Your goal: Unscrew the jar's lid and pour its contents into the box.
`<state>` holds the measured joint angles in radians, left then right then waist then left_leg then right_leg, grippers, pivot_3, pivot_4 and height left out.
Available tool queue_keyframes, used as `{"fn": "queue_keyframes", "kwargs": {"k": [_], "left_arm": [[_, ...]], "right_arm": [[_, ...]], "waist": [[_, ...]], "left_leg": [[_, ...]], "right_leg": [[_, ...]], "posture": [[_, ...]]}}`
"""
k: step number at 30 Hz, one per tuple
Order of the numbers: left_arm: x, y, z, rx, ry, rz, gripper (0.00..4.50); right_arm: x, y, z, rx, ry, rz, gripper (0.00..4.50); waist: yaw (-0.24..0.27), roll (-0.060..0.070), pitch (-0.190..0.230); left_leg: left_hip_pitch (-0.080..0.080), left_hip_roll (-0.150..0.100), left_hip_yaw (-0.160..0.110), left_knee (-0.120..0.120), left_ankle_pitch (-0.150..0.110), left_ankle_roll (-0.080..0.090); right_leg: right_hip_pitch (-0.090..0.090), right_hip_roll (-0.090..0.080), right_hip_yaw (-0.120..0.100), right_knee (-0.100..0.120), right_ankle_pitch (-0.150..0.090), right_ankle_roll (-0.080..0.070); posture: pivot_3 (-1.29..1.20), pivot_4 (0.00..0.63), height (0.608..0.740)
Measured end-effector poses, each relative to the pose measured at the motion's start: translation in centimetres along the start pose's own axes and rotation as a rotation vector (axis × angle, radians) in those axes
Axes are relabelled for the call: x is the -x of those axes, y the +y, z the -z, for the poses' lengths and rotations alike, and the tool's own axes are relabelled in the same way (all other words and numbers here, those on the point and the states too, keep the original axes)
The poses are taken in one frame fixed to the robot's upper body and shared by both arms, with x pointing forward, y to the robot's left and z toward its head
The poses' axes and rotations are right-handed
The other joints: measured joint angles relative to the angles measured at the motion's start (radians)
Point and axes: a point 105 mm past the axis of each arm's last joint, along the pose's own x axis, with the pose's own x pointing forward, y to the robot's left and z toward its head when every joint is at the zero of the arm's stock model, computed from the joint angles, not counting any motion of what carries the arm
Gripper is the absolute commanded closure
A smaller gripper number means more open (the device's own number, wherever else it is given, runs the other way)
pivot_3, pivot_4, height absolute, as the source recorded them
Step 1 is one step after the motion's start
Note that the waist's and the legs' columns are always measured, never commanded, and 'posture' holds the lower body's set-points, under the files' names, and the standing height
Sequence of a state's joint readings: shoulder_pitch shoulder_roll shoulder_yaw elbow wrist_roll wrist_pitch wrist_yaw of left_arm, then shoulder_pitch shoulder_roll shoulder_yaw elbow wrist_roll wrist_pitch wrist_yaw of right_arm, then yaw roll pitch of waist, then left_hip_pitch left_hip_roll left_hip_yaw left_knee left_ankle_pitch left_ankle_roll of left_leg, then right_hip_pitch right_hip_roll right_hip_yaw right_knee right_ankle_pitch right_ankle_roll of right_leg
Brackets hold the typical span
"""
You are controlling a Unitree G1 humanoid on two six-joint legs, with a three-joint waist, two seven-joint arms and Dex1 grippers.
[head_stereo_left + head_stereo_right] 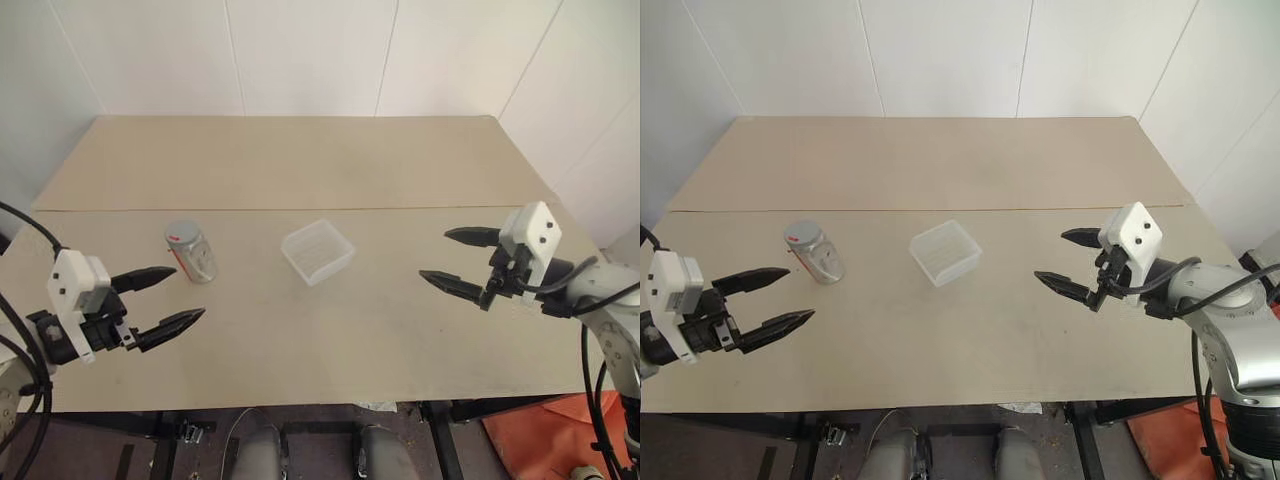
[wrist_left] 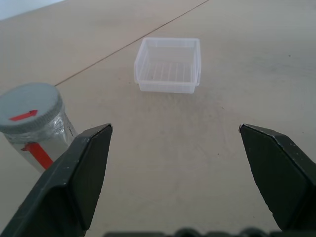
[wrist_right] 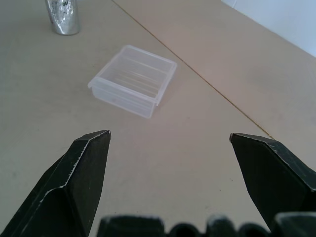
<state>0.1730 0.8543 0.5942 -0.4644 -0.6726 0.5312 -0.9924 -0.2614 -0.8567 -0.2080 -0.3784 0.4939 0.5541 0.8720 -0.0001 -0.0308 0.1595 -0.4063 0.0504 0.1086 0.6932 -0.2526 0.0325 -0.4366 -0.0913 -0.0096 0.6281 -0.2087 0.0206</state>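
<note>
White wall panels close off the far side of a pale beige tabletop [image 1: 300, 160], made of two boards that meet along a thin seam, and nearly everything on it sits just on the near side of that seam. Take the small translucent whitish square plastic box [image 1: 318, 251] as the landmark: it stands open-mouthed and empty close to the middle of the near board, presumably set there so either arm can reach it for pouring. To the robot's left of the box, apart from it, stands the small clear cylindrical jar [image 1: 191, 253] with a red label strip, upright, its round grey screw lid [image 2: 30, 107] with a red arrow mark still on; its contents cannot be made out. The left gripper [image 1: 166, 298] hovers nearer the robot than the jar and farther left of the box, jaws spread wide and holding nothing, aimed toward the box rather than the jar. The right gripper [image 1: 459, 262] hangs well to the right of the box, jaws likewise wide and empty. Bare tabletop lies between the left gripper and the jar, so I judge nothing obstructs its reach.
</note>
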Motion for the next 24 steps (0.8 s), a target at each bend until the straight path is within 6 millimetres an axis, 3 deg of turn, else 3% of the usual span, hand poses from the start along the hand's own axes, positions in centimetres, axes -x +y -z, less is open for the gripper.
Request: {"fn": "queue_keyframes", "kwargs": {"k": [6, 11, 15, 18, 24], "left_arm": [[0.4, -0.5, 0.6, 0.021, -0.001, -0.046, 0.03], [1.9, -0.3, 1.4, 0.049, -0.015, -0.198, 0.03], [1.7, -0.1, 3.0, 0.106, -0.064, -0.408, 0.03], [1.0, -0.1, 4.2, 0.108, -0.06, -0.459, 0.03], [0.5, 2.8, 4.4, 0.075, -0.111, -0.515, 0.03]], "right_arm": [[-0.4, -0.5, 0.1, -0.002, 0.008, 0.013, 0.0], [-1.1, -0.3, -0.5, 0.013, -0.008, -0.016, 0.0], [-2.6, 1.0, -1.2, 0.034, -0.029, -0.134, 0.0], [-3.5, 2.1, -1.3, 0.047, -0.033, -0.205, 0.0], [-4.8, 3.6, -2.5, 0.099, -0.061, -0.256, 0.0]], "waist": [[-0.004, 0.0, 0.0], [-0.009, 0.0, 0.0], [-0.01, 0.0, 0.0], [-0.004, -0.001, 0.0], [0.003, -0.001, 0.0]], "left_leg": [[-0.001, 0.0, 0.0, 0.0, 0.0, 0.0], [0.0, 0.0, 0.0, 0.0, 0.0, 0.0], [0.001, -0.001, -0.003, 0.0, 0.0, 0.0], [0.001, -0.001, -0.002, 0.0, 0.0, 0.0], [0.0, -0.001, -0.002, 0.0, 0.0, 0.0]], "right_leg": [[-0.001, 0.0, 0.001, 0.0, 0.0, 0.001], [0.0, 0.0, 0.001, 0.0, 0.0, 0.001], [0.002, 0.0, 0.001, 0.0, 0.001, 0.001], [0.002, 0.0, 0.0, 0.0, 0.001, 0.0], [0.001, 0.0, 0.0, 0.0, 0.001, 0.0]], "posture": [[0.0, 0.15, 0.74], [0.0, 0.15, 0.74], [0.0, 0.15, 0.74], [0.0, 0.15, 0.74], [0.0, 0.15, 0.74]]}}
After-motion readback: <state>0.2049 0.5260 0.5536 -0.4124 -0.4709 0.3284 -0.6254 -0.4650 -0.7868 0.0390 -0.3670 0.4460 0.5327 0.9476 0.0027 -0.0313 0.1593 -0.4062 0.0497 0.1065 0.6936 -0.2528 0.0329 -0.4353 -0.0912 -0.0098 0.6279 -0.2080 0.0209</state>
